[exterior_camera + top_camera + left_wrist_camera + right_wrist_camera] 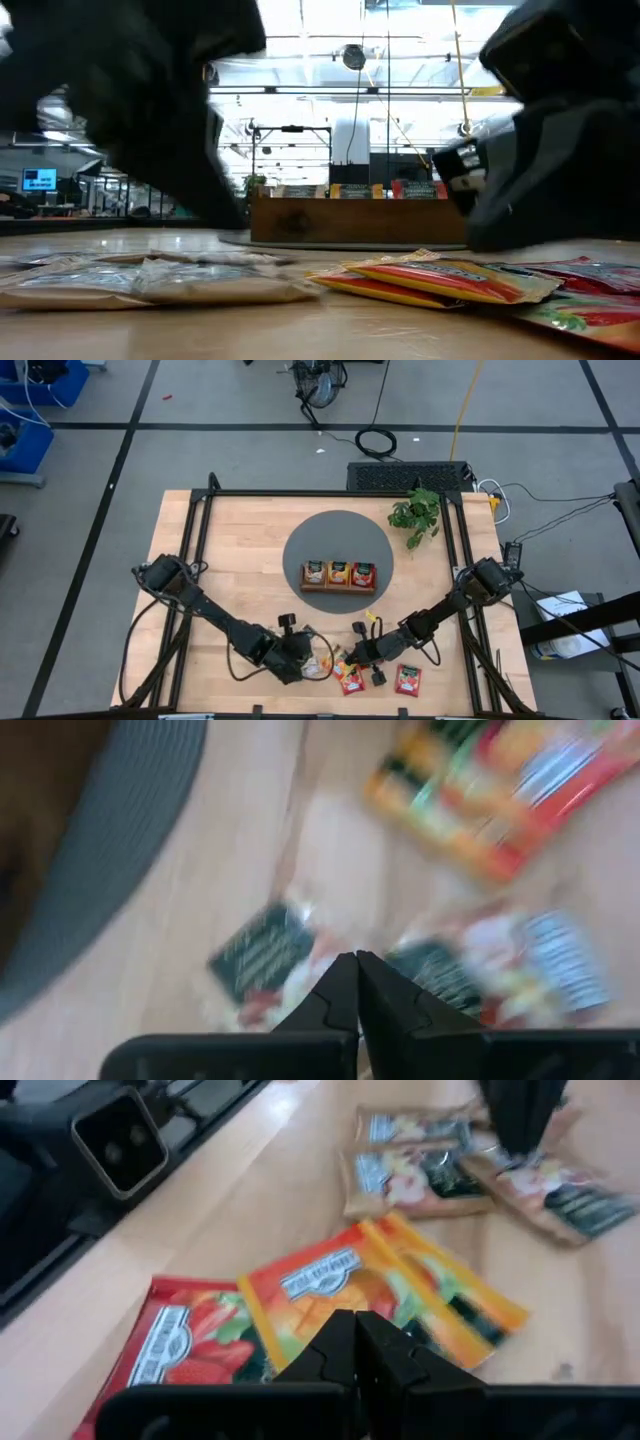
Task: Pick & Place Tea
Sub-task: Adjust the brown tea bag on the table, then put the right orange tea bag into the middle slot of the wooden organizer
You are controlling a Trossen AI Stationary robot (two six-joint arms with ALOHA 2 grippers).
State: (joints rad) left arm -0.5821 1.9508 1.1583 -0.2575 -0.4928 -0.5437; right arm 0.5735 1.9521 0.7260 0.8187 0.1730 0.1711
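Worktop (240, 550): round mat (335, 535) at centre, wooden tray (338, 576) on the mat's near part, three sachets standing in its compartments. Potted plant (417, 512) at the mat's far right, off the mat. Loose tea sachets (350, 678) lie in a cluster near the front edge, in front of the tray; one sachet (408, 679) lies apart to the cluster's right. Left end effector (308, 660) above the cluster's left side, right end effector (345, 658) just beside it, over the cluster's middle.
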